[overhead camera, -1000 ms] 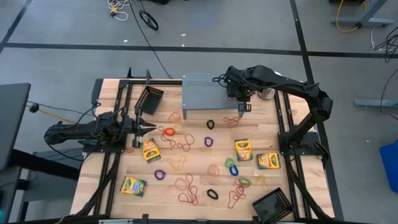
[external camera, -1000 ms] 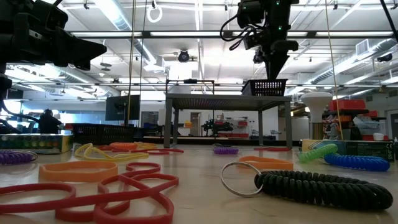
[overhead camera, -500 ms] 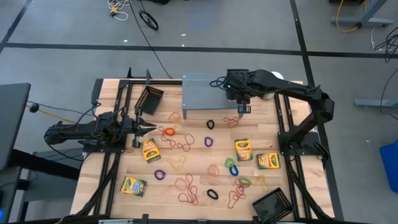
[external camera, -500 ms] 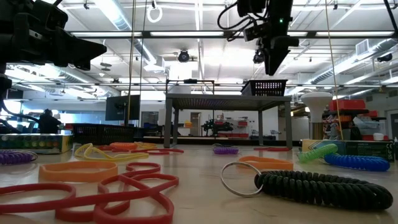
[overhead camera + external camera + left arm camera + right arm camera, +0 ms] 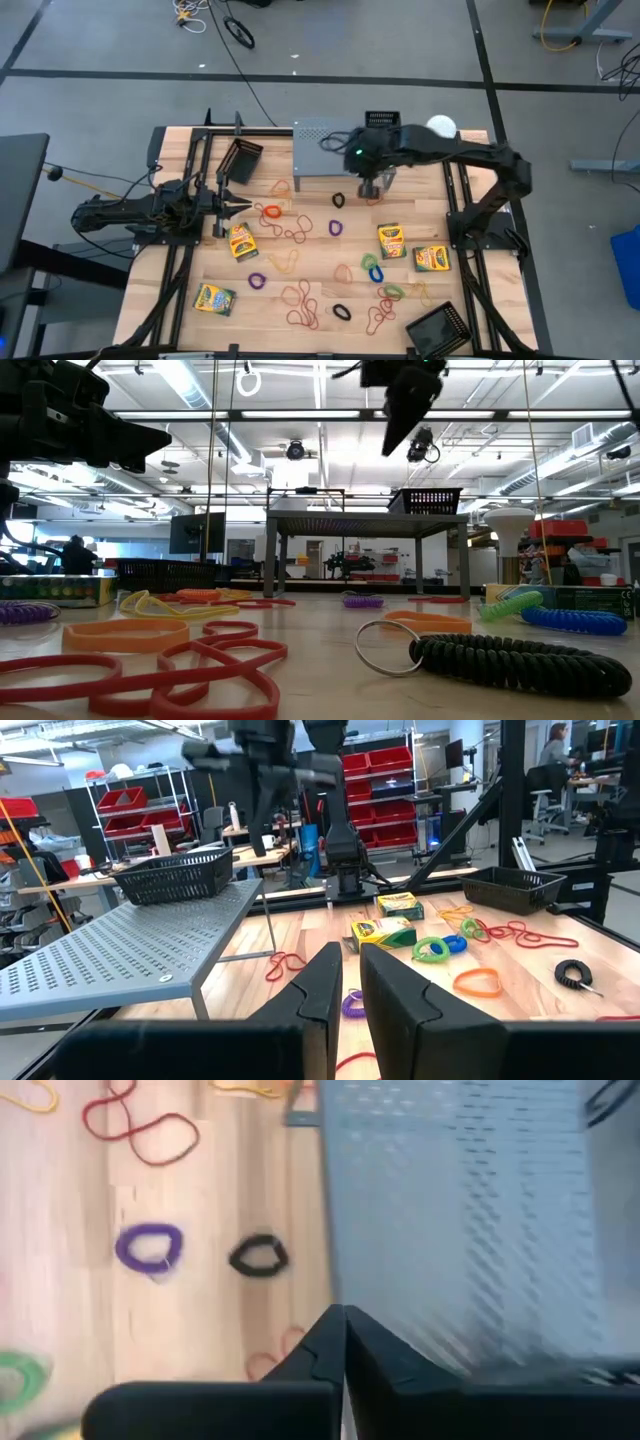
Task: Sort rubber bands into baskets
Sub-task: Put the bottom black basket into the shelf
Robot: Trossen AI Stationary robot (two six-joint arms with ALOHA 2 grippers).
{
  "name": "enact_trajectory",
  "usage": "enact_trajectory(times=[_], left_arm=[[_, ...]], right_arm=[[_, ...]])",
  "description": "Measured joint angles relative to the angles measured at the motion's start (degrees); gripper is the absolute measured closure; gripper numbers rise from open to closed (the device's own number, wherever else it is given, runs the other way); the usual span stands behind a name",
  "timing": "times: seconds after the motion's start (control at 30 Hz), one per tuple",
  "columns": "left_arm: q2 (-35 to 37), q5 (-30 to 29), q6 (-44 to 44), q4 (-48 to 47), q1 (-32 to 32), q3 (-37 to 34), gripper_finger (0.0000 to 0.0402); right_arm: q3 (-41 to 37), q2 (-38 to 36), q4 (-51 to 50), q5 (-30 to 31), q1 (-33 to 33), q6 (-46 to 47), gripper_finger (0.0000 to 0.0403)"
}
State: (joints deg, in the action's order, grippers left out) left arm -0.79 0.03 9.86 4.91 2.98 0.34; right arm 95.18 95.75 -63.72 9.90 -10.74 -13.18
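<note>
Right claw (image 5: 369,186) hangs over the middle of the table in the high view, at the front edge of the grey perforated stand (image 5: 322,150), its two fingers (image 5: 330,1342) pressed together with nothing between them that I can make out. Just below and to the left of it in that frame lies a small black band (image 5: 337,200), with a purple band (image 5: 336,227) a little further down; the wrist view shows the same pair side by side on the bare wood, both as near-round loops with no real long axis. An orange-red band (image 5: 374,196) sits nearly under the claw, though it is blurred. Most rubber bands (image 5: 300,300) are strewn across the centre and lower half of the table.

One basket (image 5: 381,121) stands on top of the stand, right behind the claw; another (image 5: 240,158) is at the upper left, a third (image 5: 438,328) at the lower right.

Left claw (image 5: 228,205) waits at the left side, fingers nearly together and empty. For the black band, the right arm is plainly nearer.
</note>
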Motion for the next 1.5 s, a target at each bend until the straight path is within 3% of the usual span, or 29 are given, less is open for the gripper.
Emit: enact_trajectory(times=[0.2, 0.47, 0.67, 1.27, 1.5], left_arm=[[0.0, 0.0, 0.0, 0.0, 0.0, 0.0, 0.0351], [0.0, 0.0, 0.0, 0.0, 0.0, 0.0, 0.0351], [0.0, 0.0, 0.0, 0.0, 0.0, 0.0, 0.0351], [0.0, 0.0, 0.0, 0.0, 0.0, 0.0, 0.0351], [0.0, 0.0, 0.0, 0.0, 0.0, 0.0, 0.0351]], right_arm=[[0.0, 8.1, 5.0, -4.3, 1.1, 2.3, 0.0397], [0.0, 13.0, 9.0, -3.7, 0.6, 2.4, 0.0397], [0.0, 13.1, 11.3, 0.6, -0.9, 3.5, 0.0397], [0.0, 13.1, 12.1, 1.9, -5.2, 4.8, 0.0396], [0.0, 11.8, 14.9, 2.0, -3.8, 1.6, 0.0393]])
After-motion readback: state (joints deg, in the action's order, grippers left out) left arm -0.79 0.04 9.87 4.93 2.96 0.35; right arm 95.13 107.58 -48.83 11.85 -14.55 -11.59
